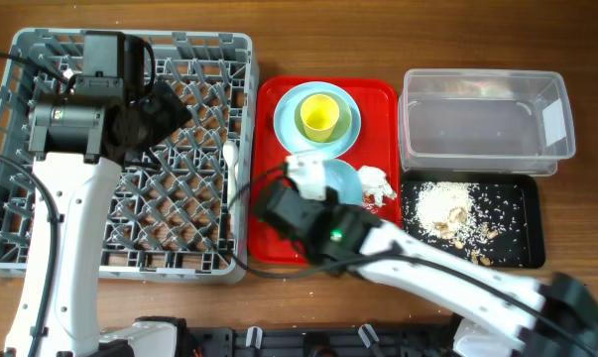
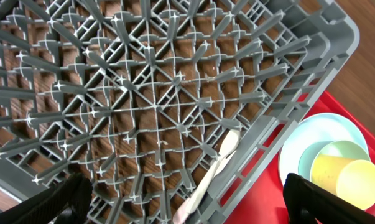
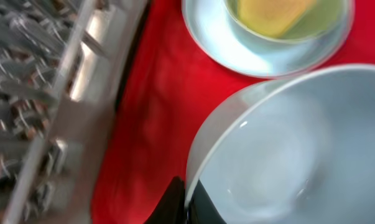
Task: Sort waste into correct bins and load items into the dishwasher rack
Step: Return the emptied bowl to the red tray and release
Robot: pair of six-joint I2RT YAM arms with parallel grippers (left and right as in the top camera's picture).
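My right gripper (image 3: pixel 188 198) is shut on the left rim of the light blue bowl (image 3: pixel 280 149), which is held in the air above the red tray; it also shows in the overhead view (image 1: pixel 313 183). Behind it the yellow-green cup (image 1: pixel 318 115) stands in the pale green bowl (image 1: pixel 344 124) on the light blue plate (image 1: pixel 289 107). A crumpled white tissue (image 1: pixel 376 183) lies to the right of the blue bowl. My left gripper (image 2: pixel 187 193) hangs open over the grey dishwasher rack (image 1: pixel 41 228), above a white spoon (image 2: pixel 219 160). The red wrapper and the fork are out of view.
The red serving tray (image 1: pixel 271 228) lies between the rack and the bins. The clear tub (image 1: pixel 482 124) stands at the back right. The black tray (image 1: pixel 517 223) in front of it holds rice-like food scraps (image 1: pixel 445 210). The right arm stretches across the table's front.
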